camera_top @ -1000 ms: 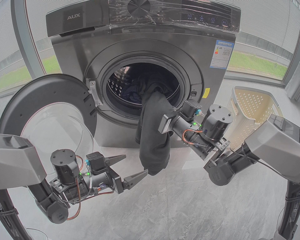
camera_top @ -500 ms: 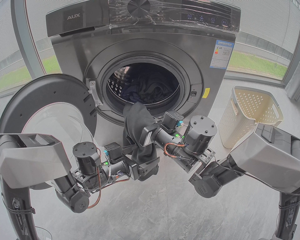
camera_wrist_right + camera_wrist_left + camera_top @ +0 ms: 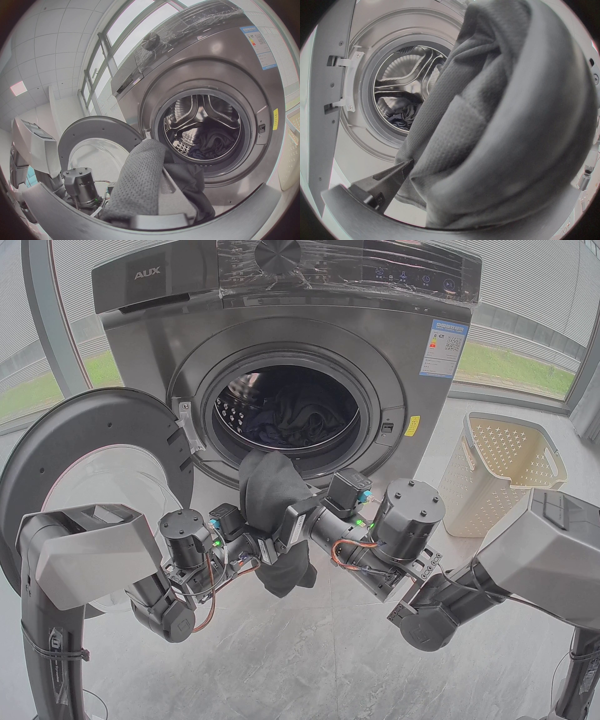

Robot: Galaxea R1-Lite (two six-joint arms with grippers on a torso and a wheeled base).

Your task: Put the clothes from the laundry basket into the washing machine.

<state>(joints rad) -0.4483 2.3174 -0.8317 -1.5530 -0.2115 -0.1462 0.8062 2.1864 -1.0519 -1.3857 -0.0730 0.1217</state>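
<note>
A dark grey garment [image 3: 269, 490] hangs in front of the washing machine [image 3: 281, 321], just below its open drum. My right gripper [image 3: 289, 524] is shut on the garment's upper part, and the cloth drapes over its fingers [image 3: 172, 193]. My left gripper [image 3: 275, 550] is open at the garment's lower part from the left side. One of its fingers [image 3: 393, 175] presses into the cloth [image 3: 493, 125] and the other is hidden. More dark clothes [image 3: 294, 418] lie inside the drum [image 3: 203, 128]. The cream laundry basket [image 3: 494, 490] stands at the right of the machine.
The round machine door [image 3: 81, 440] is swung wide open to the left, close behind my left arm. Grey tiled floor [image 3: 325, 665] lies open in front. Windows run behind the machine.
The garment, which hung out of the drum, has come away from the opening as my right gripper moved left. My left arm moved down to the right and reached its lower part.
</note>
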